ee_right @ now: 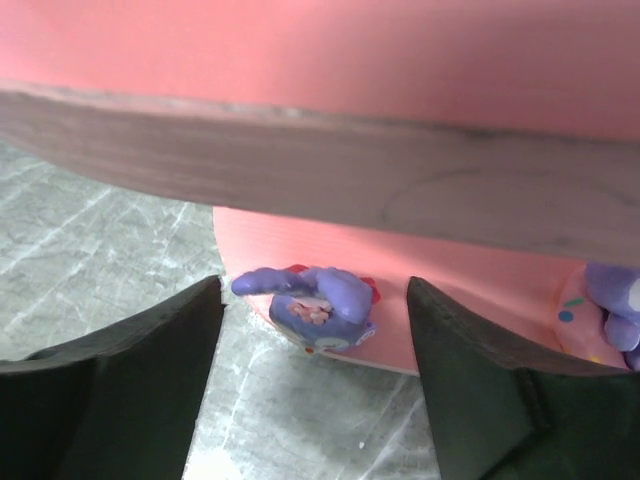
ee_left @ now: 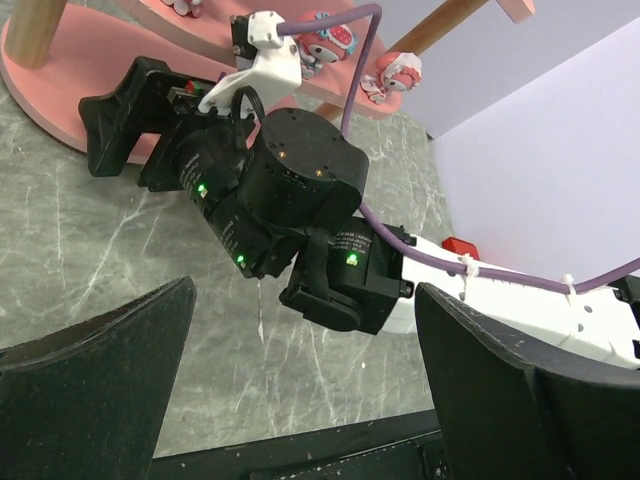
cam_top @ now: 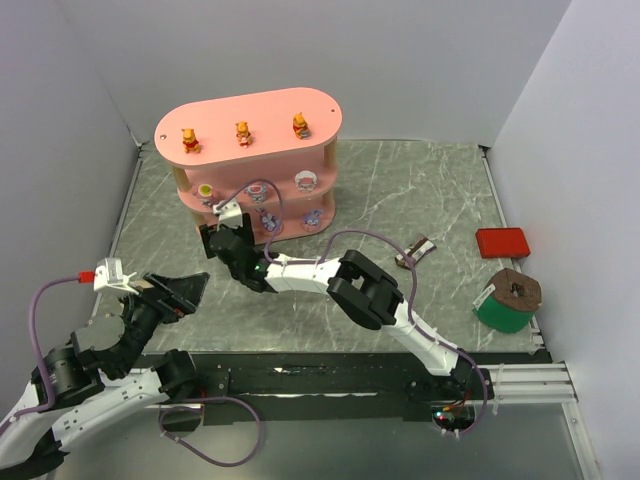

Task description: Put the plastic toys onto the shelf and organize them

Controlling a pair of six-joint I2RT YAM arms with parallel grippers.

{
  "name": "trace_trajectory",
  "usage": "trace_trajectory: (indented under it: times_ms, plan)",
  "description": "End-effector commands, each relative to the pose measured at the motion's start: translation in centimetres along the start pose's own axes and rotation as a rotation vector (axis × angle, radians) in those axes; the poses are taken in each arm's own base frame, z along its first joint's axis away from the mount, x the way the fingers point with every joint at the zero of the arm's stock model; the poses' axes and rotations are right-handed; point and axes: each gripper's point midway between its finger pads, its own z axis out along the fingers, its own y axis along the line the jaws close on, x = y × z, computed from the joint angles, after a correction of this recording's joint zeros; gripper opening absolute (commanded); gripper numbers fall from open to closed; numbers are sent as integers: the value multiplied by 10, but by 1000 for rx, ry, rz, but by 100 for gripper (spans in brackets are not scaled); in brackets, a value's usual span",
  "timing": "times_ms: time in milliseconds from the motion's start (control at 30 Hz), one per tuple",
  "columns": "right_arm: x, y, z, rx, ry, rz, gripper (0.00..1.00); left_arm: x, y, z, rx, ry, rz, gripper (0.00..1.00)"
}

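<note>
Grey marble table (cam_top: 420, 190), white walls. At far left, on bottom tier's near edge of shelf (cam_top: 250, 115): purple toy (ee_right: 315, 305), tipped over. Likely light, hard, slick; pinch round body, not ears. Flanking it, right gripper (cam_top: 218, 238), fingers apart, not touching. Near left: left gripper (cam_top: 190, 288) spread wide, empty.

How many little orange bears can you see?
3, all on top of the pink shelf: left bear, middle bear, right bear. The right arm covers part of the lower tiers, so more could hide there.
</note>
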Motion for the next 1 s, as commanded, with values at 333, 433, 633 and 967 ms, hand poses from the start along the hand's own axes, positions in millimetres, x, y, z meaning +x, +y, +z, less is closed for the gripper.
trace_trajectory:
  times_ms: [333,433,633,967]
  plan:
    - [-62,2,-51,-22,-191,-18,100,-9,-8,-1,16,-11,21,96]
    - [-69,-5,-64,-6,-206,-16,100,-12,-3,-2,-17,-22,15,96]
    - [-74,-21,-96,8,-206,-25,100,-15,-2,-3,-36,-25,-8,96]
    - [-34,-103,-181,66,63,-50,100,-10,0,0,-76,4,8,96]
